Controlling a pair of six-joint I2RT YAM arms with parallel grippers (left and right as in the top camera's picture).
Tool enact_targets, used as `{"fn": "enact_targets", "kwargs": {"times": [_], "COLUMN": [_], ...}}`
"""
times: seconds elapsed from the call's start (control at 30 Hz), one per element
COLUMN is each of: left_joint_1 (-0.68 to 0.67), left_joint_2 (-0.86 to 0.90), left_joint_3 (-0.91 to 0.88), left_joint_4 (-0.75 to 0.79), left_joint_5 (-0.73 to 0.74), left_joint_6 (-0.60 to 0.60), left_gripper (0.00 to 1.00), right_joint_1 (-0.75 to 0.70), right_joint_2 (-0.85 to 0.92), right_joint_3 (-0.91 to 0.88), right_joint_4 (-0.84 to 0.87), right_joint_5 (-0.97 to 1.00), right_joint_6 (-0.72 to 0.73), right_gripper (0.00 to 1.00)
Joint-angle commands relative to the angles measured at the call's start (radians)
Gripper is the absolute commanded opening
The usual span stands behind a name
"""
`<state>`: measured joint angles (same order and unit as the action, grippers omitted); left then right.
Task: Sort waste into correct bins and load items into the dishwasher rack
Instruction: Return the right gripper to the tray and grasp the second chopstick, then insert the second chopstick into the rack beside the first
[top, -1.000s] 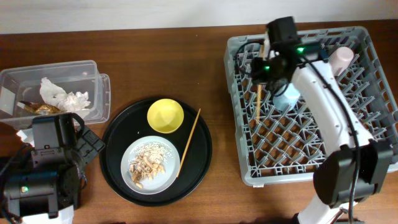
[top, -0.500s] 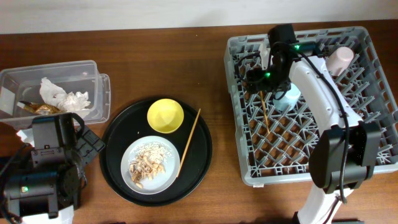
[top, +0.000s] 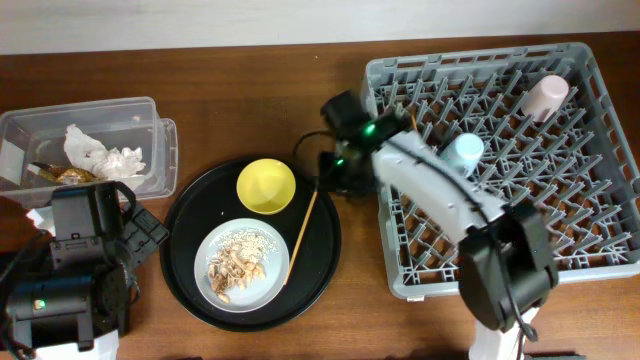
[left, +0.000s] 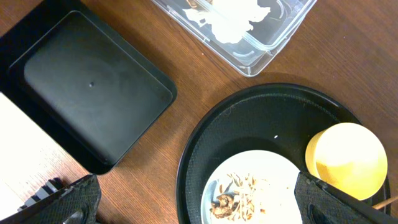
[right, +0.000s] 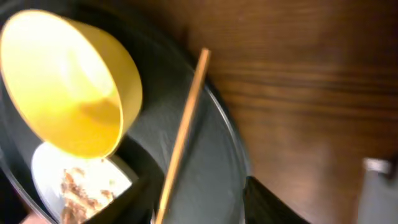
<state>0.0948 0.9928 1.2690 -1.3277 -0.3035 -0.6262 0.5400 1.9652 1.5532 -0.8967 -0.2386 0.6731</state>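
Dark brown wooden table (top: 250, 100), round black tray (top: 322, 262) lying on it, clear plastic tub (top: 90, 105) to the tray's left and behind, shallow black bin (left: 87, 93) left of the tray, grey dishwasher rack (top: 520, 240) close on the tray's right.

The right wrist view is blurred; the thin wooden chopstick (right: 183, 130) is cut by its lower edge. Overhead, the left arm (top: 80, 270) covers the shallow black rectangular bin (left: 87, 93).

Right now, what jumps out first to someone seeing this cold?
The big grey dishwasher rack fills the right side, with a pink cup and a light-blue cup in it. At centre sits a round black tray carrying a yellow bowl, a plate of food scraps and one chopstick, with the right gripper open over that chopstick.
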Motion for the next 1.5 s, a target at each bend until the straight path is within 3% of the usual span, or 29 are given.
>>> {"fn": "enact_targets", "kwargs": {"times": [0.0, 0.2, 0.73, 0.83, 0.87, 0.97, 1.13, 1.27, 1.37, 1.47], "left_joint_1": [0.006, 0.006, 0.006, 0.006, 0.006, 0.006, 0.006, 0.006, 0.006, 0.006], "left_joint_2": [0.001, 0.001, 0.001, 0.001, 0.001, 0.001, 0.001, 0.001, 0.001, 0.001], "left_joint_3": [0.011, 0.011, 0.011, 0.011, 0.011, 0.011, 0.011, 0.011, 0.011, 0.011], "left_joint_4": [0.002, 0.002, 0.002, 0.002, 0.002, 0.002, 0.002, 0.002, 0.002, 0.002], "left_joint_5": [-0.007, -0.007, -0.007, -0.007, -0.007, -0.007, -0.007, -0.007, -0.007, -0.007], "left_joint_6": [-0.01, -0.01, -0.01, -0.01, -0.01, -0.01, -0.01, -0.01, -0.01, -0.01], "left_gripper": [0.99, 0.99, 0.99, 0.99, 0.99, 0.99, 0.99, 0.99, 0.99, 0.99], "right_joint_1": [0.063, 0.135, 0.205, 0.207, 0.206, 0.203, 0.13, -0.04, -0.211, -0.354], "right_joint_2": [0.007, 0.007, 0.119, 0.136, 0.126, 0.092, -0.053, -0.202, -0.276, -0.274], "right_joint_3": [-0.086, -0.157, -0.166, -0.166, -0.164, -0.153, -0.081, -0.042, -0.042, -0.043], "right_joint_4": [0.115, 0.19, 0.252, 0.251, 0.254, 0.253, 0.182, 0.167, 0.098, 0.05], "right_joint_5": [0.079, 0.197, 0.225, 0.218, 0.206, 0.205, 0.201, 0.136, 0.134, 0.132], "right_joint_6": [0.248, 0.38, 0.41, 0.409, 0.409, 0.404, 0.301, -0.101, -0.325, -0.372], "right_gripper": [0.39, 0.39, 0.37, 0.26, 0.12, 0.08, 0.08, 0.08, 0.08, 0.07]}}
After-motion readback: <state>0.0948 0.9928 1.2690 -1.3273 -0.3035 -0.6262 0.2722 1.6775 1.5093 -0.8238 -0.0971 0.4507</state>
